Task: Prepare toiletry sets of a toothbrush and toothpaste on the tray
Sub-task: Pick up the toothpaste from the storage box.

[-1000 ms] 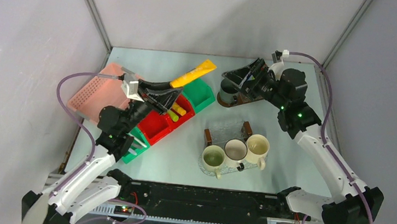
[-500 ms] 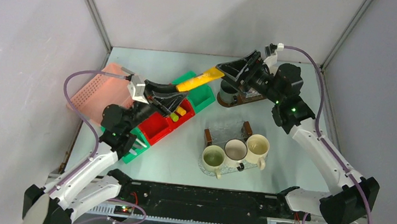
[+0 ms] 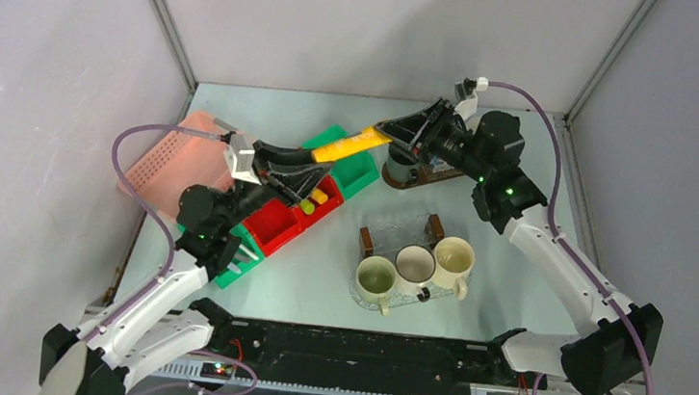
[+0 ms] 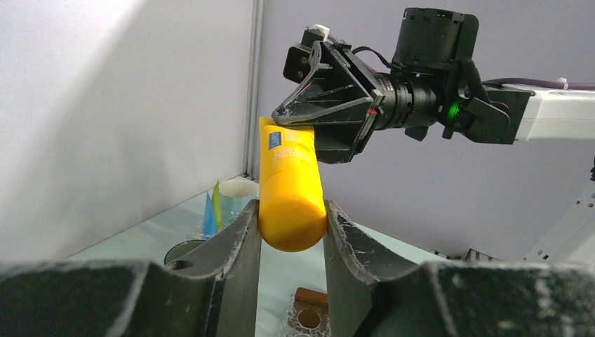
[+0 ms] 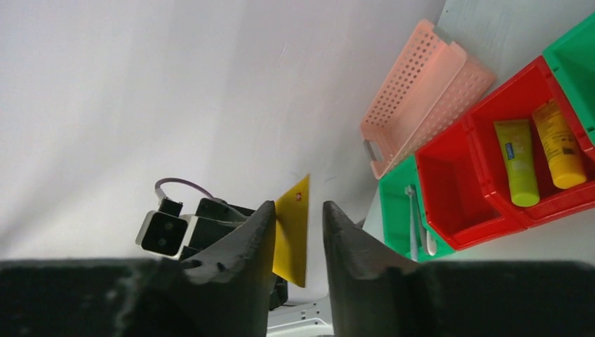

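Observation:
A yellow-orange toothpaste tube is held in the air over the bins. My left gripper is shut on its cap end. My right gripper has come to the far end of the tube. The tube's flat crimped end lies between the right fingers, against one finger, with a gap to the other. Three mugs stand in a row on the near tray. Two more tubes lie in a red bin. A toothbrush rests in a green bin.
A row of red and green bins runs diagonally at the left, with a pink basket behind it. A second tray sits under the right arm. In the left wrist view a pale blue mug stands beside blue and green tubes.
My right gripper has swung left to the tube's flat end and its jaws have narrowed around it. My left gripper has shifted the tube a little, still gripping it.

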`<move>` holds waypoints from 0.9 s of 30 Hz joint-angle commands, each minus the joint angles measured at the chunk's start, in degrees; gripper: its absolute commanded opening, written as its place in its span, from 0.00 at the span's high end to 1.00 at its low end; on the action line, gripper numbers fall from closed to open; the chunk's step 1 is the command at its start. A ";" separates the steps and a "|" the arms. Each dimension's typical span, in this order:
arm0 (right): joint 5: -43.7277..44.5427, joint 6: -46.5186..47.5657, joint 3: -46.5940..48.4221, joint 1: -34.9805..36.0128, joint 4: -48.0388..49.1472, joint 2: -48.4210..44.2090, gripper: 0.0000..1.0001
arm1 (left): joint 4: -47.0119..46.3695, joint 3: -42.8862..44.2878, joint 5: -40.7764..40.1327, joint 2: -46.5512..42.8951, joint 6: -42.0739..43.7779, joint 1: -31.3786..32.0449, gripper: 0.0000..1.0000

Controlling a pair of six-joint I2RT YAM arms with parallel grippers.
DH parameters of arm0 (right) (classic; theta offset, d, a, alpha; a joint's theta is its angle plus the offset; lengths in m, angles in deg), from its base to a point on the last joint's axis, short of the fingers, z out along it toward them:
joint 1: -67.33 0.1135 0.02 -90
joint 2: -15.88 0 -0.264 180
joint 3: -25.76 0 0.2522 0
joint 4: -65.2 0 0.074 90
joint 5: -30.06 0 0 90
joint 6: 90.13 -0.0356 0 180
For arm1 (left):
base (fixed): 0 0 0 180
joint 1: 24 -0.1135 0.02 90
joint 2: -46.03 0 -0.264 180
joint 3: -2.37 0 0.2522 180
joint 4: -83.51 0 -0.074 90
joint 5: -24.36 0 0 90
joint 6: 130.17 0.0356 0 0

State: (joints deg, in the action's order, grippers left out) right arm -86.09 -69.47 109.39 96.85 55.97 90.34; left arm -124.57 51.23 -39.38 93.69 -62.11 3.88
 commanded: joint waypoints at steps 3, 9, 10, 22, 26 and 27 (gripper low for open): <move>-0.72 0.97 2.57 0.23 0.87 -1.64 0.95 | -3.17 2.23 1.47 -0.03 1.39 0.42 0.99; 1.56 6.49 2.56 -0.51 -2.61 -5.16 1.00 | 2.50 1.39 1.32 -0.38 3.66 0.42 0.61; 2.07 8.26 2.56 -0.91 -3.04 -6.13 1.00 | 3.23 1.12 1.24 -0.64 4.23 0.42 0.52; 9.09 34.94 2.11 -5.03 -18.51 -16.51 1.00 | 27.93 3.69 -4.95 -3.44 9.41 0.40 0.00; 11.35 47.52 -0.18 -6.57 -21.30 -20.55 1.00 | 36.66 5.96 -11.64 -3.56 8.47 0.44 0.00; 11.97 52.57 -1.51 -6.82 -21.53 -21.93 1.00 | 38.24 6.88 -13.99 -3.32 8.37 0.48 0.00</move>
State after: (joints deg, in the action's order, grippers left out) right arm -77.78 -35.07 109.41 90.99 36.33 72.90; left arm -96.47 53.52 -44.69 91.04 -54.83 4.21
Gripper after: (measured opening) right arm 0.017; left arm 0.995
